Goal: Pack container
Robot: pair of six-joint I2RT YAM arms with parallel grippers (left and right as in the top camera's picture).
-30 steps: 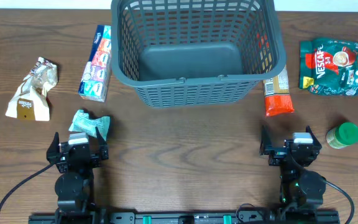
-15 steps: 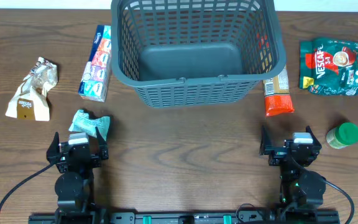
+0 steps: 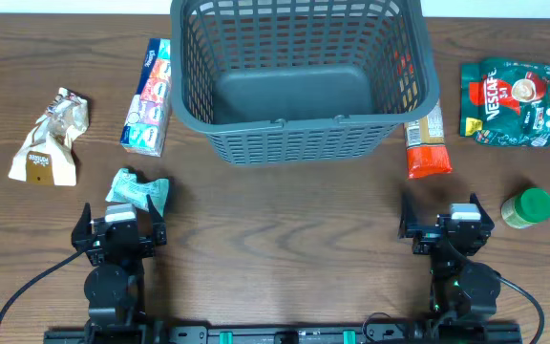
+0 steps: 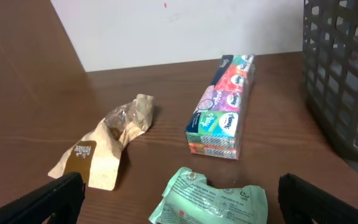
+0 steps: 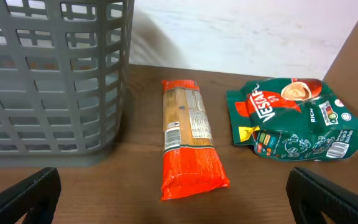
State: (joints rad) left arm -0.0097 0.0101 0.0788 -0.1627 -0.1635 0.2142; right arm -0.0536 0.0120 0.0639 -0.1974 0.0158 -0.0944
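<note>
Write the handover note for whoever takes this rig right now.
Claws: left claw and right claw are both open, empty and parked at the table's near edge.
The container sits at the far middle with nothing inside.
To its left: tissue pack, beige packet, and green packet just ahead of the left claw.
To its right: orange packet beside its wall, Nescafe bag, green-lidded jar.
Done: nothing packed.
Left: presumably all six items go in.
</note>
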